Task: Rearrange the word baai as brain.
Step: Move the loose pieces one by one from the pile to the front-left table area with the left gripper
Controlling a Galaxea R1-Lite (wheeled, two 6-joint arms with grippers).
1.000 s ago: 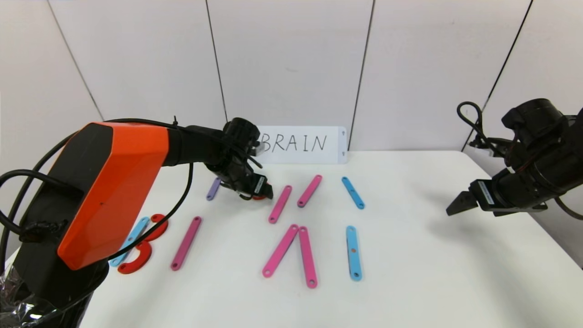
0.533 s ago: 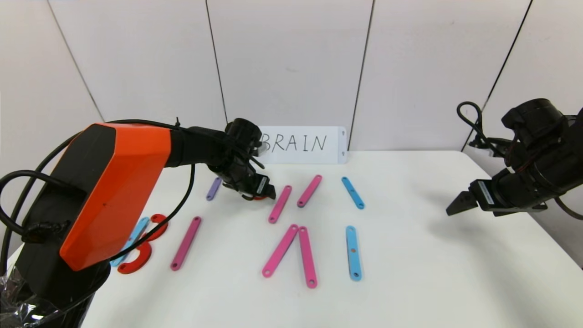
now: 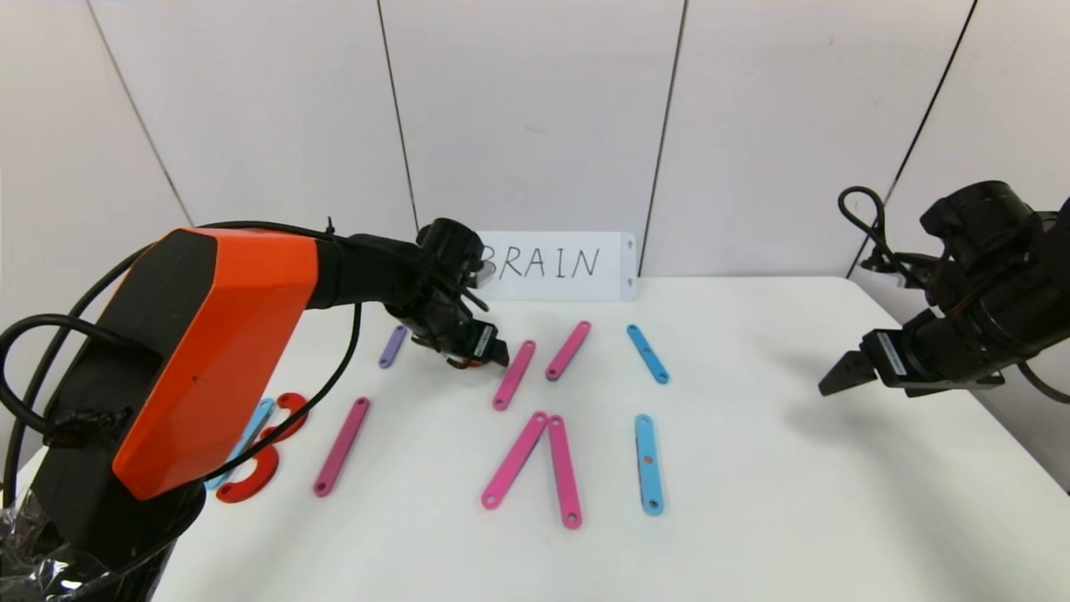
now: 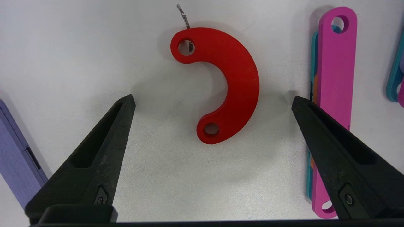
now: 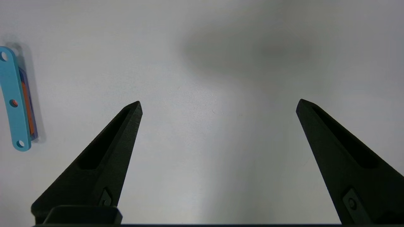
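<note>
Your left gripper (image 4: 213, 101) hangs over the far middle of the white table (image 3: 794, 502), jaws spread wide and holding nothing. Only the left wrist view shows what lies between them: a red arc (image 4: 225, 83), flat on the table, clear of both jaws, with a hole at each end. In the head view that arc is nearly all hidden under the gripper, just a sliver of red showing. The same wrist view shows you a pink bar (image 4: 334, 94) just beside one jaw, stacked on a teal piece that peeks out along its edge, and a purple bar (image 4: 15, 157) cut off at the frame's side. The head view lists the rest of the word: two more red arcs (image 3: 259, 468) and a blue bar (image 3: 242, 439) at the near left, partly behind the orange arm, plus pink bars (image 3: 535, 460) and blue bars (image 3: 649, 462) mid-table. A white card (image 3: 556, 266) reading BRAIN stands at the back. Your right gripper (image 5: 219, 105) is parked above bare table at the right, jaws wide apart and empty.
</note>
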